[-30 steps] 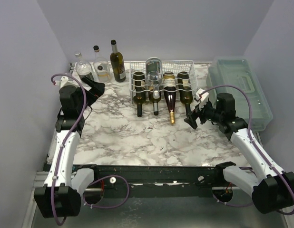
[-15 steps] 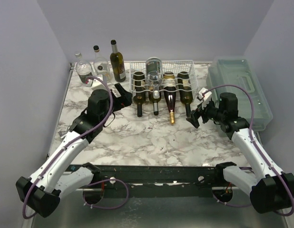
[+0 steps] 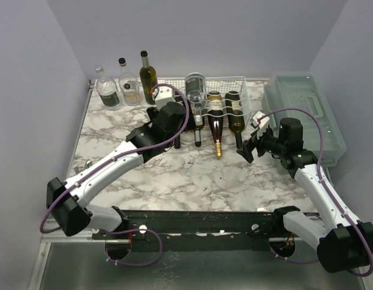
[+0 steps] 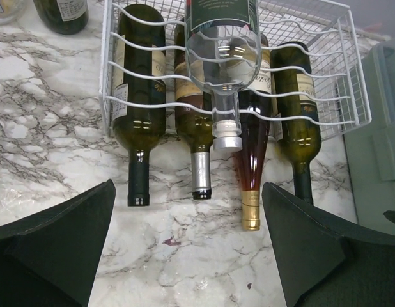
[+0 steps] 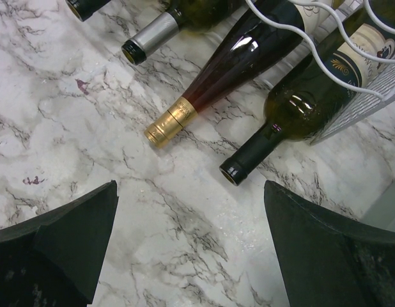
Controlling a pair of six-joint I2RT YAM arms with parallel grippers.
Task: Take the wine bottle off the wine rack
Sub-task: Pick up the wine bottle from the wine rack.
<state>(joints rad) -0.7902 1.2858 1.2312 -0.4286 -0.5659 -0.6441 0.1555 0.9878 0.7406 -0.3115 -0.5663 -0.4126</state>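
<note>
The white wire wine rack (image 3: 236, 84) stands at the back of the marble table (image 3: 174, 175). Several wine bottles lie in its lower tier, necks toward me: a dark green one (image 4: 140, 96), a silver-capped one (image 4: 201, 173), a reddish one with a gold cap (image 4: 252, 173) and a green one (image 4: 298, 121). A clear bottle (image 4: 223, 57) lies on the upper tier. My left gripper (image 4: 188, 187) hovers open just in front of the necks, holding nothing. Open and holding nothing too, my right gripper (image 5: 191, 185) hangs near the rightmost bottle's black neck (image 5: 248, 157).
Three bottles stand upright at the back left: a dark green one (image 3: 149, 78) and two clear ones (image 3: 129, 84), (image 3: 106, 89). A translucent green-grey plastic box (image 3: 304, 115) lies right of the rack. Walls close in at the back and on both sides.
My left arm has swung from the table's back left corner rightward to the front of the rack. The right arm has barely moved. Both grippers stayed open.
</note>
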